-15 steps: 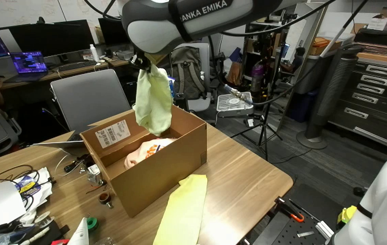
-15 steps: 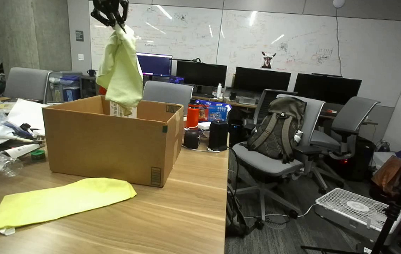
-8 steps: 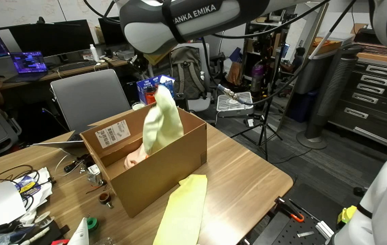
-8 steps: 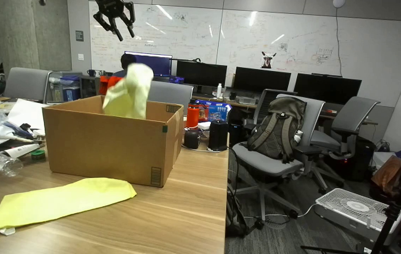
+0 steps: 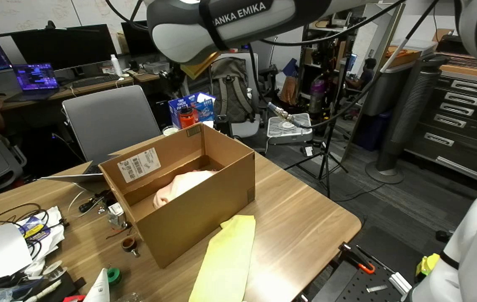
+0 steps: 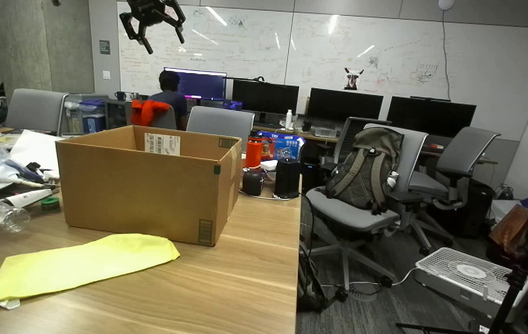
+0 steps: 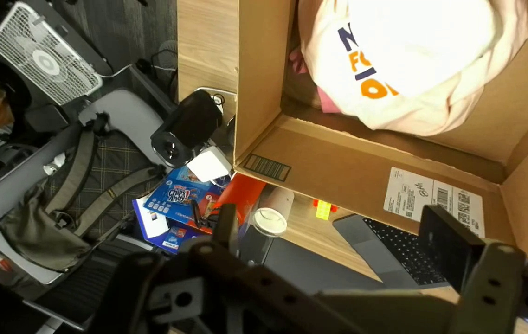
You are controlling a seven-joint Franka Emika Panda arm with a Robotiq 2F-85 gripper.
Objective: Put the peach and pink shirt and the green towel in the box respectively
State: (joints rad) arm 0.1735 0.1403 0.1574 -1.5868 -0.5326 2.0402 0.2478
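Observation:
Inside the cardboard box [image 5: 196, 222] lies the peach and pink shirt [image 7: 449, 113], crumpled, with orange and navy letters. A bit of pink cloth [image 7: 329, 103] peeks out beneath it; whether it belongs to the shirt I cannot tell. Over the shirt is a pale cloth, apparently the green towel [image 7: 421, 41], washed out almost to white in the wrist view. In both exterior views I cannot make the towel out; the box's near wall hides part of the inside. High above the box hangs my gripper [image 6: 165, 45], open, fingers wide apart with nothing between them.
A yellow cloth [image 6: 83, 264] lies on the table in front of the box. Behind the box are an orange bottle [image 6: 254, 152], a black speaker [image 6: 287, 178] and an open laptop [image 7: 384, 255]. Cables, papers and a plastic bottle [image 6: 2, 215] clutter the table beside it.
A second ago my gripper was shut on the green towel above the box. It has opened wide, and the towel has dropped into the box. The yellow cloth has not moved.

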